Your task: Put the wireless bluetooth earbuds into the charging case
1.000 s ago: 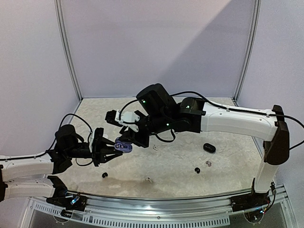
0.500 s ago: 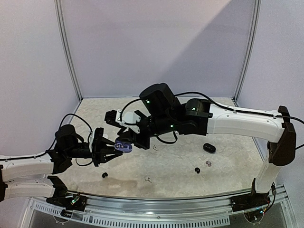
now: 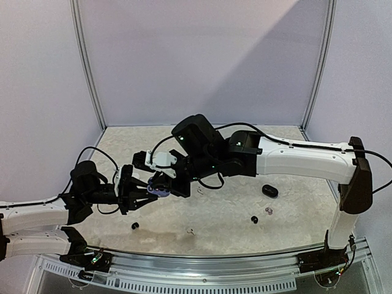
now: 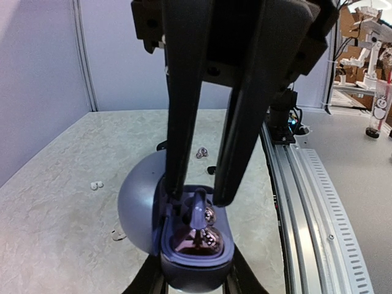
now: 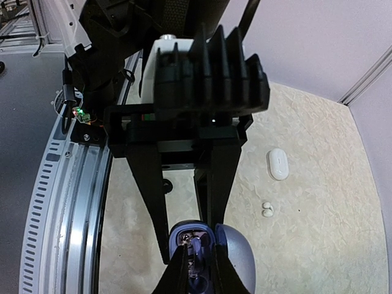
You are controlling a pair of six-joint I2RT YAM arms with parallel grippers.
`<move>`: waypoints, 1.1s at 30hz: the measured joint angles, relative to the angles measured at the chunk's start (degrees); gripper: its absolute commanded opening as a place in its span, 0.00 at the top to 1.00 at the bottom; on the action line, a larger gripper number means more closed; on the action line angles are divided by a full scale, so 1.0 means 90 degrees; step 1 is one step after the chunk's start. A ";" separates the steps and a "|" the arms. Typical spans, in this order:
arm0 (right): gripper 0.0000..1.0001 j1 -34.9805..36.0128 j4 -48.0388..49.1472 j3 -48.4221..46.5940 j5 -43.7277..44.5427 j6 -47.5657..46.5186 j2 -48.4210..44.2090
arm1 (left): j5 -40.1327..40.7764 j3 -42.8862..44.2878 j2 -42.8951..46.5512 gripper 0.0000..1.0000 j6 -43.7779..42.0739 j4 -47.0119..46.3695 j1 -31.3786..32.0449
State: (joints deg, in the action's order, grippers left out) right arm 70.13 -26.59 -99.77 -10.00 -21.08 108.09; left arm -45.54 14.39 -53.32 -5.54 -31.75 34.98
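Step in hand, as I read it: seating one bud in its well. The left tool is clamped on the open purple charging case, held up off the bench w/ the lid swung back to one side. The right tool reaches in from above, fingers nearly together. They bracket the stem of an earbud whose head sits down inside the case. Can't tell if the pads pinch the stem or only flank it; thin gaps seem to show either side in the left wrist view.

To do it well:
- Hold the case steady, no twist.
- Press straight down along the well, light force.
- Check the stem lines up w/ the well before letting go.
- Open only a little, then lift straight up so the fingers don't drag the bud out or knock the lid.

The bud is btwn the right tool's fingertips & inside the case, which the left tool's fingers grip from either side. Other loose buds & a black case lie on the bench, well apart.
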 measured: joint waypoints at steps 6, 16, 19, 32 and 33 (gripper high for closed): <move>0.93 0.0000 -0.0039 -0.0010 0.0000 -0.0015 0.0010 | -0.0005 0.0000 0.0000 1.00 -0.0005 -0.0002 0.0000; 0.97 -0.0002 -0.0180 -0.0112 -0.0024 -0.0090 0.0114 | 0.0066 -0.0034 0.0000 1.00 0.0005 0.0032 0.0000; 0.98 -0.0002 -0.0112 -0.0090 -0.0019 -0.0121 0.0114 | 0.0114 -0.0036 0.0000 1.00 0.0104 -0.0012 0.0000; 1.00 -0.0058 0.0809 0.0624 -0.0027 -0.0039 -0.0015 | 0.0182 -0.0245 -0.0051 1.00 0.0131 -0.0216 0.0000; 1.00 -0.0073 0.0933 0.0729 -0.0036 -0.0012 -0.0058 | 0.0185 -0.0257 -0.0051 1.00 0.0131 -0.0253 0.0000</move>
State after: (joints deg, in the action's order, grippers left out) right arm 69.47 -18.20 -93.21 -10.33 -21.19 107.57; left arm -43.88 12.08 -53.78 -4.36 -34.02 34.98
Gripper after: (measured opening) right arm 0.030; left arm 0.255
